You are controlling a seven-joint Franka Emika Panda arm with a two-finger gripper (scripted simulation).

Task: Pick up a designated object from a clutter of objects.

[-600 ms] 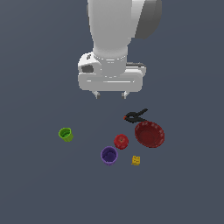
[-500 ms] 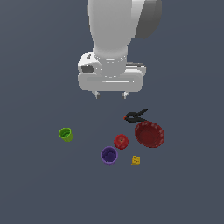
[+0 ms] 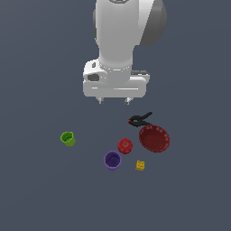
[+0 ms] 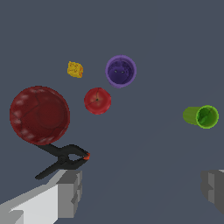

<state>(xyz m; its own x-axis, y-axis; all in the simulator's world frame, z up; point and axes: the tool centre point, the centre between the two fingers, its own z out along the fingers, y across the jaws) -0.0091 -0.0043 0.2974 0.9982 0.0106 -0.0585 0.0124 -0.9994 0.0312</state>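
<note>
Seen from the wrist: two grey fingers (image 4: 70, 192) spread wide apart, nothing between them, gripper (image 4: 142, 188) clear of every item. Just beyond one finger, a black clamp (image 4: 61, 159) with a red tip, touching or perhaps overlapping the rim of a dark red bowl (image 4: 39, 114). Near the bowl, a red apple (image 4: 97, 100). Farther out, a purple cup (image 4: 120, 71) upright, beside it a small yellow cube (image 4: 75, 69), spots barely discernible. Well apart, a green cup (image 4: 201, 116) standing upright.

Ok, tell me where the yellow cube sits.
In the exterior view the yellow cube lies on the floor near the bottom of the cluster, just right of the purple cup and below the red apple, touching neither.
</note>
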